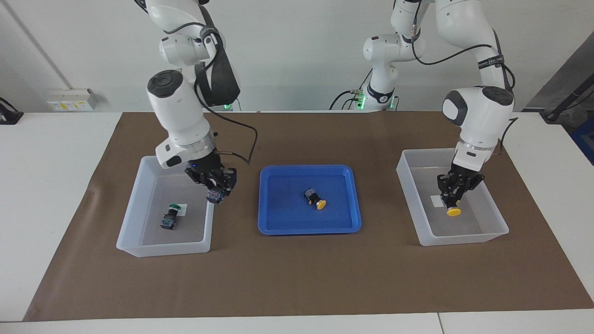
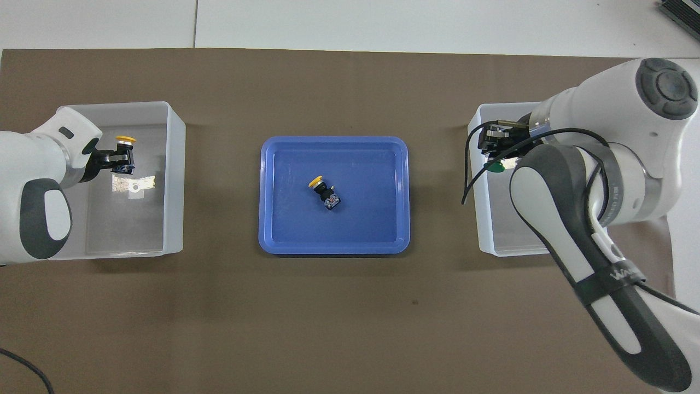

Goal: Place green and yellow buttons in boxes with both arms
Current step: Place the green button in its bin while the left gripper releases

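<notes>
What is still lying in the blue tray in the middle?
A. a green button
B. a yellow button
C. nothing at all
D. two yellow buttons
B: only one yellow button lies on its side in the blue tray; the other buttons are at the two clear boxes.
</notes>
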